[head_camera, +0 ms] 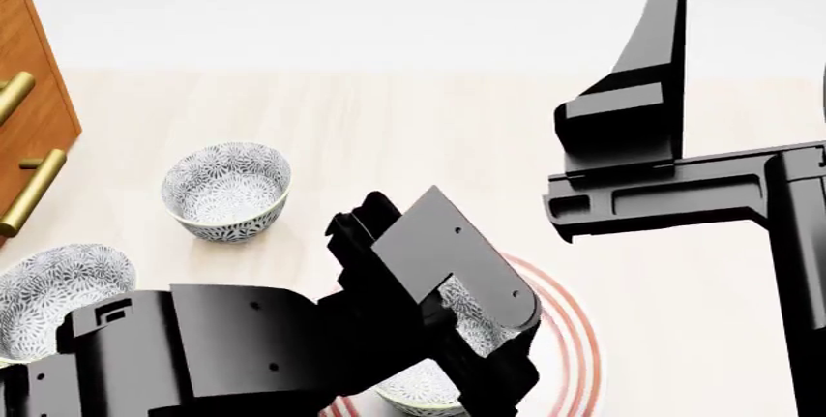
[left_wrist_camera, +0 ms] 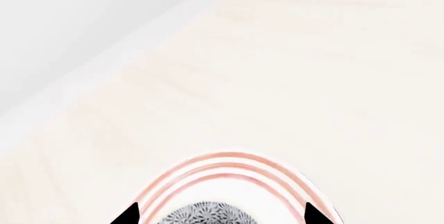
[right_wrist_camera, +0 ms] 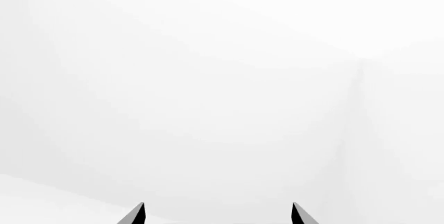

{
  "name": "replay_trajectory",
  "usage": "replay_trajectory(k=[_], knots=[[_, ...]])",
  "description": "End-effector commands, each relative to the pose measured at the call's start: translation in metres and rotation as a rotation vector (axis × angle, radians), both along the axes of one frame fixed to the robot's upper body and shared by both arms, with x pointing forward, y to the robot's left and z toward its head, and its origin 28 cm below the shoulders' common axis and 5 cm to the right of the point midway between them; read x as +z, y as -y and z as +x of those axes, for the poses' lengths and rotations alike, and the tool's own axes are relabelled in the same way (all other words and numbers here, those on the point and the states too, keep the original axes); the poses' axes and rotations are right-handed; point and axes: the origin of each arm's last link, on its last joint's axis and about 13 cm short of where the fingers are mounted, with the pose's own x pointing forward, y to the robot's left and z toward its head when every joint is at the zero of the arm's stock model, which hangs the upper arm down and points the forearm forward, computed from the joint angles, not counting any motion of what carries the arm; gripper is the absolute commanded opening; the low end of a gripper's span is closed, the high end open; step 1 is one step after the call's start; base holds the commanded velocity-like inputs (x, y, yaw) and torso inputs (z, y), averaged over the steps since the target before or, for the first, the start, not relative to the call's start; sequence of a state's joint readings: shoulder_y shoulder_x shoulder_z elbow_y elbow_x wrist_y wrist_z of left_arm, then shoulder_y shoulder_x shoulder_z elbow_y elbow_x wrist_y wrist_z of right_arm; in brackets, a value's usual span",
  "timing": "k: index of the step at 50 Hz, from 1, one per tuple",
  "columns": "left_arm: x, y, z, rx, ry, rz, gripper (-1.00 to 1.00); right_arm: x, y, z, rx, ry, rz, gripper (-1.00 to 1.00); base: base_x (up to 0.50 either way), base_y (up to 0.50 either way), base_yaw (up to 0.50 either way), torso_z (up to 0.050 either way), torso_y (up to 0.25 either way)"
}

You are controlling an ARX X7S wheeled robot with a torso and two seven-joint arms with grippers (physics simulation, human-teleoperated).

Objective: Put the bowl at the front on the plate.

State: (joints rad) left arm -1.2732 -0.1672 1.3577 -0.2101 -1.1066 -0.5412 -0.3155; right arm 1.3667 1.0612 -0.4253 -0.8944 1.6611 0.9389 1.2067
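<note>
Counting three small grey-blue floral bowls: one bowl [head_camera: 432, 378] is sitting on the large white red-ringed plate [head_camera: 575, 340] at 6 o'clock, flanked by my left gripper [left_wrist_camera: 220, 214], fingers spread wide; two spare bowls [head_camera: 226, 190] at 9 o'clock. My right gripper [right_wrist_camera: 218, 214] is pointing at blank wall, parted.

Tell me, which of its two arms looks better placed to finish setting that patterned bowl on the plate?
The left. Its gripper is over the red-ringed plate with the bowl between its fingertips, though I cannot tell if they grip it. The right gripper is raised away, its camera showing only blank wall.
</note>
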Motion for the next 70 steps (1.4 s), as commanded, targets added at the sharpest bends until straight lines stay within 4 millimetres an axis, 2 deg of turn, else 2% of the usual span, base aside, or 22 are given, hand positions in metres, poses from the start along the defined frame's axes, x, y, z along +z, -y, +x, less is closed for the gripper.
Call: replay_trajectory(k=[1,9,18,33,43,52,61,70], knots=[[0.013,-0.012,0.005,0.028,-0.023,-0.093,1.0,-0.003,0.001,0.0,-0.003,-0.001,0.008,1.0,0.0,0.0,0.0,0.0,0.0],[0.018,-0.022,0.011,0.066,-0.042,-0.146,1.0,-0.007,0.002,0.0,-0.001,0.001,0.015,1.0,0.0,0.0,0.0,0.0,0.0],[0.012,-0.03,0.013,0.146,-0.029,-0.186,1.0,-0.013,0.001,0.0,-0.008,-0.011,0.013,1.0,0.0,0.0,0.0,0.0,0.0],[0.035,-0.049,0.007,0.344,0.086,-0.277,1.0,-0.021,0.003,0.003,0.003,-0.013,0.031,1.0,0.0,0.0,0.0,0.0,0.0],[0.038,-0.059,0.007,0.407,0.123,-0.314,1.0,-0.022,0.002,0.006,0.015,-0.014,0.032,1.0,0.0,0.0,0.0,0.0,0.0],[0.049,-0.068,-0.014,0.414,0.162,-0.38,1.0,-0.024,0.0,0.009,0.022,-0.027,0.013,1.0,0.0,0.0,0.0,0.0,0.0],[0.052,-0.074,-0.026,0.418,0.186,-0.431,1.0,-0.026,-0.001,0.01,0.024,-0.034,0.011,1.0,0.0,0.0,0.0,0.0,0.0],[0.049,-0.082,-0.049,0.406,0.234,-0.459,1.0,-0.027,-0.002,0.008,0.019,-0.039,0.002,1.0,0.0,0.0,0.0,0.0,0.0]])
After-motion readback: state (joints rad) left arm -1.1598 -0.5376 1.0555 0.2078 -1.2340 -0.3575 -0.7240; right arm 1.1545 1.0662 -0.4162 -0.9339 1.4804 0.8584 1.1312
